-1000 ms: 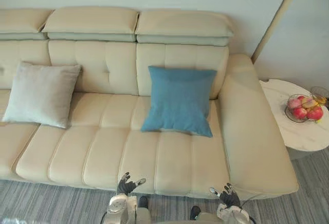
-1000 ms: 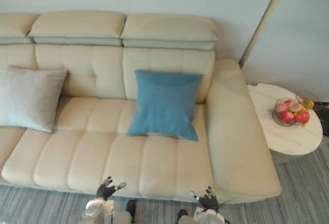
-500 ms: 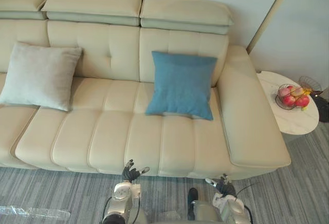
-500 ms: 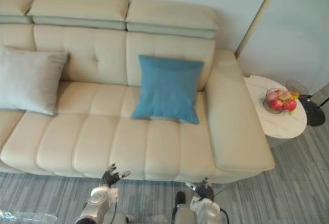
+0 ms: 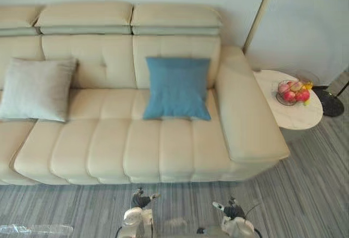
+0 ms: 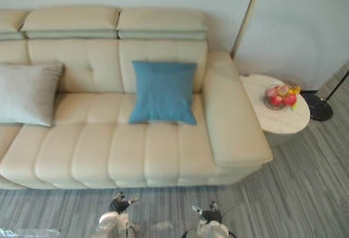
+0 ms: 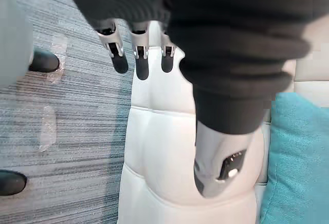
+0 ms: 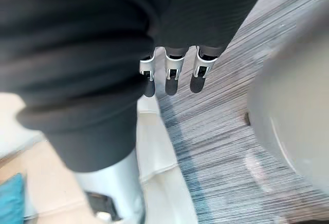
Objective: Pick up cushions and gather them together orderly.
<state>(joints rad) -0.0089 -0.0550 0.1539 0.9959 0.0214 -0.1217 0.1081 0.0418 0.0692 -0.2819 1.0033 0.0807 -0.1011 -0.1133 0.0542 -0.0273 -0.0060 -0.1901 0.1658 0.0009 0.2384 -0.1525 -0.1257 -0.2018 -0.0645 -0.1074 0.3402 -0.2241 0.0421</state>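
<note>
Since a second ago the head camera has drawn back, so striped grey floor (image 5: 305, 183) now separates both hands from the cream leather sofa (image 5: 109, 150); the cushions themselves have not shifted. Left hand (image 5: 140, 200) and right hand (image 5: 232, 210) hang low, fingers straight and empty. Ahead, the square blue fabric cushion (image 5: 177, 88) leans upright on the backrest, facing the robot, slightly nearer the left hand. The pale grey fabric cushion (image 5: 37, 89), a little wider than tall, leans likewise, well off to the left.
</note>
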